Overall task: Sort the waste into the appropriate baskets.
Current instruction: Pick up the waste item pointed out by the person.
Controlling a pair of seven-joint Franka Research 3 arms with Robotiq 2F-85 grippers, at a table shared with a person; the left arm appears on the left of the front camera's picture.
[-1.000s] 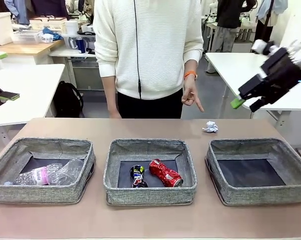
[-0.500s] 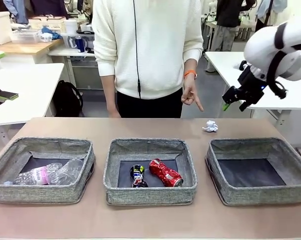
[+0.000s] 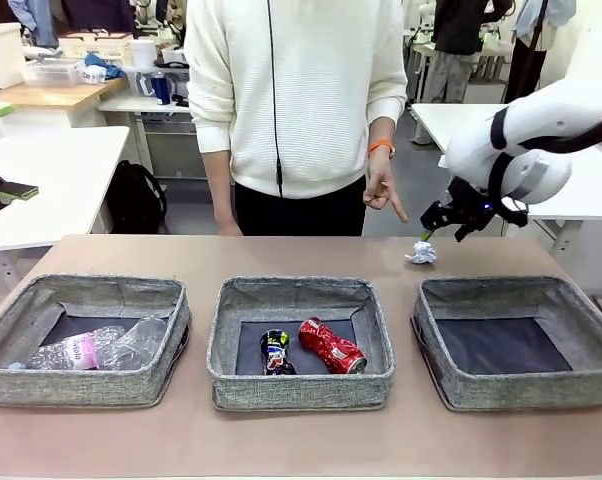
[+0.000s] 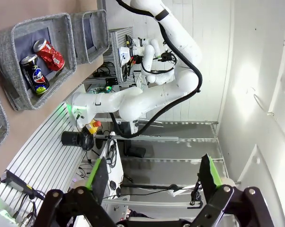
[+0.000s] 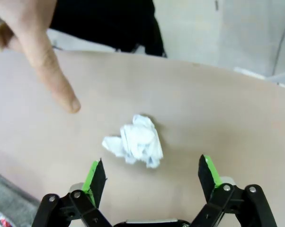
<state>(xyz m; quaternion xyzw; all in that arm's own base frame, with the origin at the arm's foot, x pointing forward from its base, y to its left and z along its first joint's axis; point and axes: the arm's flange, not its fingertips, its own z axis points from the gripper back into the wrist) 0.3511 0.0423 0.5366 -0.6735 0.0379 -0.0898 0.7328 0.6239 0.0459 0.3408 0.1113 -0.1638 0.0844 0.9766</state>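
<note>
1. Workshop tables and shelving fill the room behind a tan counter (image 3: 301, 440) whose near edge runs along the robot's side.
2. Three grey woven baskets sit in a row near that edge: the left basket (image 3: 11, 385) holds a clear plastic bottle with a pink label (image 3: 71, 352) and a clear plastic cup (image 3: 141, 342) lying beside it.
3. Inside the middle basket (image 3: 299, 392), a crushed dark can (image 3: 274, 352) and a crushed red can (image 3: 331, 346) lie side by side, close together.
4. At the right end, the right basket (image 3: 461, 392) shows its dark base.
5. Beyond the right basket, towards the counter's far edge, a crumpled white paper ball (image 3: 420, 254) rests on the bare surface.
6. Just above it hangs the right pincer (image 3: 444, 220), spread wide; in its wrist view the ball (image 5: 135, 140) lies between and just past the green-padded fingers (image 5: 96, 176), untouched.
7. A person's hand (image 3: 383, 192) points a finger down towards the ball from the far side.
8. Seen from its own wrist, the left pincer (image 4: 152, 177) is spread too, holding nothing, off the counter.
</note>
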